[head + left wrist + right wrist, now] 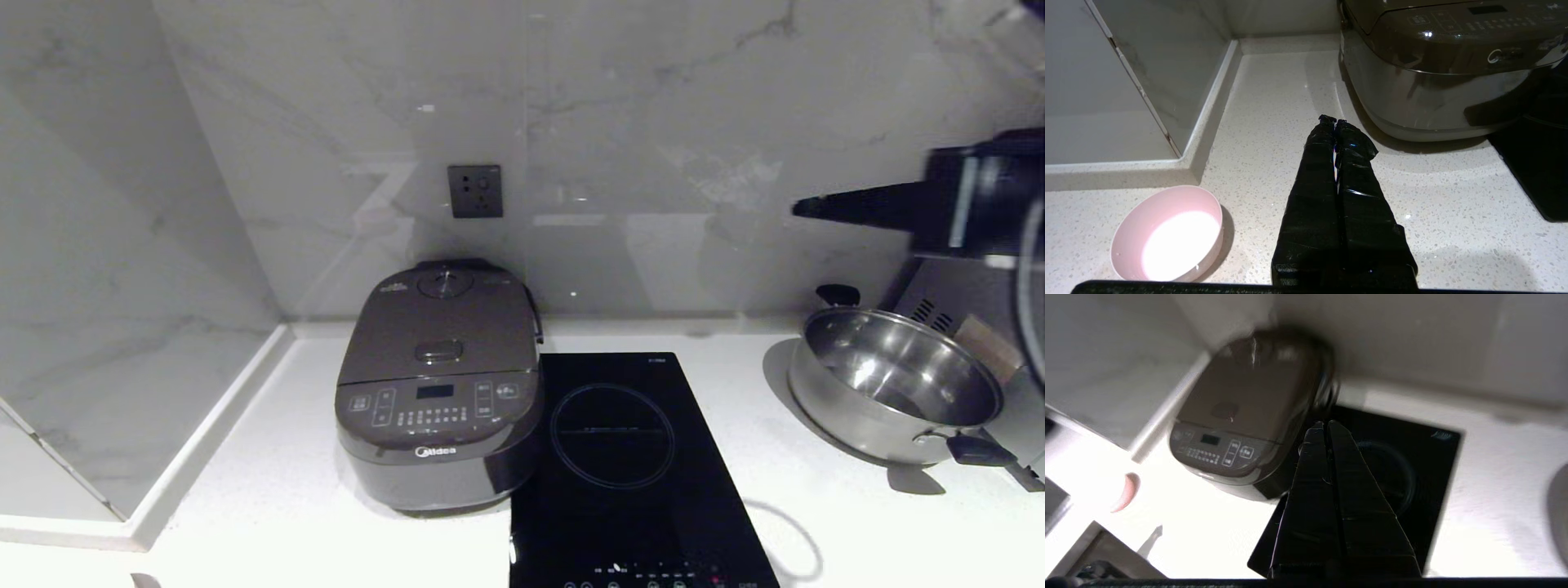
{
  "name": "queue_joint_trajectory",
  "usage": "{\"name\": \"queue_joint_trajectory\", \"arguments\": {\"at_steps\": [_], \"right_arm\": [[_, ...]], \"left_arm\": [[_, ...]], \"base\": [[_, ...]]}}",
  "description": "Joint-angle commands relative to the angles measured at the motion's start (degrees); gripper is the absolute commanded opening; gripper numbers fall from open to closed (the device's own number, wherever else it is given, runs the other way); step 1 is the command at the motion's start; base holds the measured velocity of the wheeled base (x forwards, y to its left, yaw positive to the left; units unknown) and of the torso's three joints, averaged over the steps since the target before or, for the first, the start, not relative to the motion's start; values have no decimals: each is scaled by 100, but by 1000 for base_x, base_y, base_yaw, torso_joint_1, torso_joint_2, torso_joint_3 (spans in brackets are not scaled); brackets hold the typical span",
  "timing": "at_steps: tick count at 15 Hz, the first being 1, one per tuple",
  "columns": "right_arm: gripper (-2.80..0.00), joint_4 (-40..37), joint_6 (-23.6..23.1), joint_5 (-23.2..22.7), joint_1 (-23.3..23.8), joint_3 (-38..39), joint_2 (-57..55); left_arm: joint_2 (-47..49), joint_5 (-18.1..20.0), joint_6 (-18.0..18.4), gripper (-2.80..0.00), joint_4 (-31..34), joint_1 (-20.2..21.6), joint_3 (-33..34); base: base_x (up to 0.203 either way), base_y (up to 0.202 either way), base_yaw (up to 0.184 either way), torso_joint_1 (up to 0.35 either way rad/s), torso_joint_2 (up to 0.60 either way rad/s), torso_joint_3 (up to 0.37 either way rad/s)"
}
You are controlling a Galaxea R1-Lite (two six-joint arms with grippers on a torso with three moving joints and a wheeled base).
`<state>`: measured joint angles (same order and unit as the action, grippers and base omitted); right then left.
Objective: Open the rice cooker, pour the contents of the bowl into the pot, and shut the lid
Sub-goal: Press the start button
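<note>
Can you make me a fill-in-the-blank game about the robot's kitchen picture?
1. The rice cooker's lid is ____.
2. The little bowl is ____ on the outside.
3. The shiny steel pan sits to the ____ of the black hob in the head view.
4. The left gripper's jaws are ____.

Missing words: closed; pink; right; shut

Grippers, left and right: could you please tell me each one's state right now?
Left gripper: shut, holding nothing, low over the counter.
Right gripper: shut, holding nothing, raised above the hob.
</note>
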<state>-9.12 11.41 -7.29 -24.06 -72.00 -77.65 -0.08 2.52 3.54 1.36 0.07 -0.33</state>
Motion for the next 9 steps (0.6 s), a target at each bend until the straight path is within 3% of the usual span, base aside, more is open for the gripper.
{"name": "queue_joint_trajectory", "arguments": {"at_steps": [1,2,4,9], "right_arm": [[-280,-73,52,1223,-717,-340,-1156],[-280,-138,90,1772,-926,-398,-1445],[-280,-333,272,2222,-1124,-451,-1917],[-280,-430,473,2383,-1297,-486,-2681]], "left_arm": [[8,-6,-11,-280,5,1,-2],[8,-6,-20,-280,5,1,-2],[8,3,-37,-280,5,1,-2],[8,3,-14,-280,-4,19,-2]], "base": [[0,0,0,0,0,0],[0,0,0,0,0,0],[0,0,0,0,0,0],[0,0,0,0,0,0]]}}
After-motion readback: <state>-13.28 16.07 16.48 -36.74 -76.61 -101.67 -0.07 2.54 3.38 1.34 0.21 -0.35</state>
